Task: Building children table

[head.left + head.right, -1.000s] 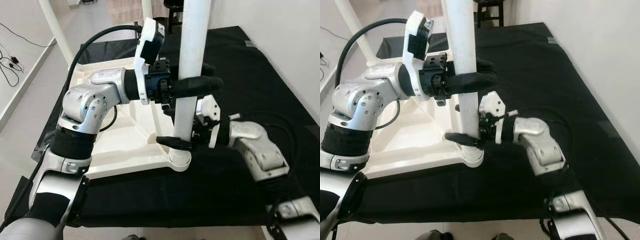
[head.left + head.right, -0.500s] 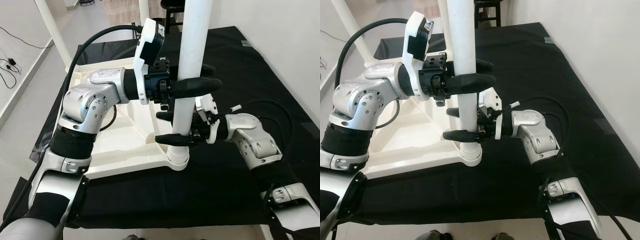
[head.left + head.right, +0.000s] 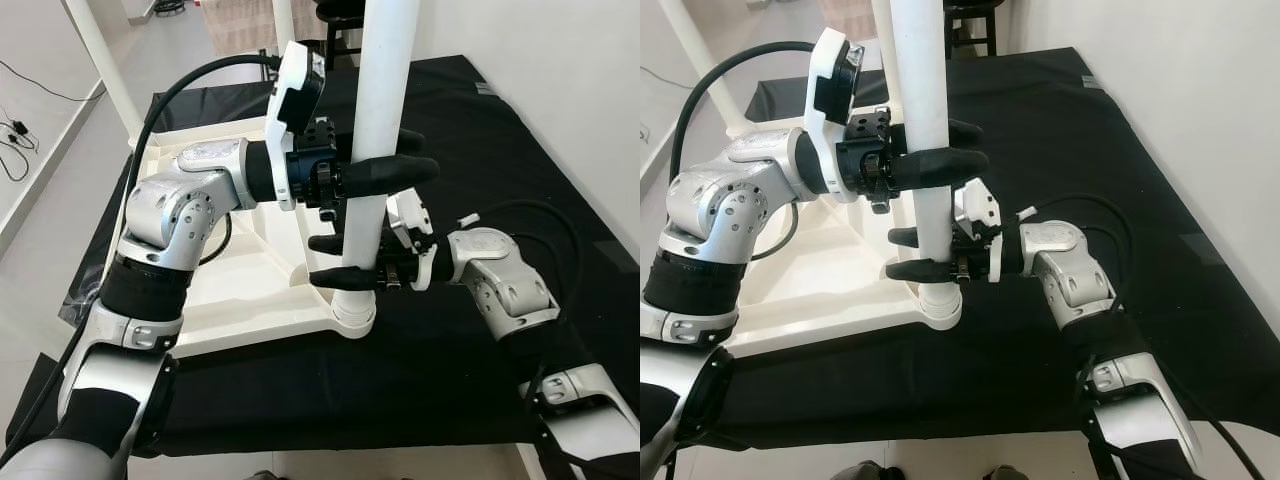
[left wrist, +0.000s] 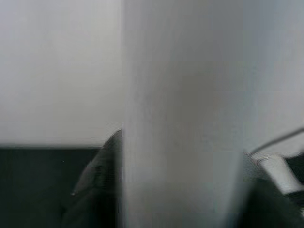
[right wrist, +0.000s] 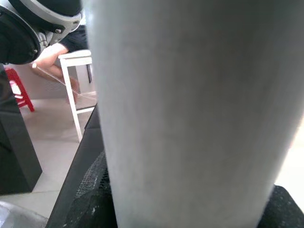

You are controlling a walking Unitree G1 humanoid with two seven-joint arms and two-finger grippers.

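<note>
A white children's table (image 3: 240, 285) lies upside down on a black cloth. One round white leg (image 3: 375, 100) stands upright in the socket (image 3: 352, 315) at its near right corner. My left gripper (image 3: 425, 152) is shut on this leg about halfway up, one black finger in front and one behind. My right gripper (image 3: 315, 262) is shut on the same leg lower down, just above the socket, reaching in from the right. Both wrist views show the leg (image 4: 183, 118) (image 5: 190, 109) very close between the fingers.
The black cloth (image 3: 480, 130) spreads out to the right up to a white wall. Two more white legs (image 3: 100, 60) (image 3: 283, 20) stand at the table's far corners. The right wrist view shows a person's arm (image 5: 52, 52), a white stool (image 5: 76, 61) and a red stool (image 5: 19, 90).
My right gripper has turned slightly but stays at about the same height on the leg. The left gripper keeps its hold at the same height.
</note>
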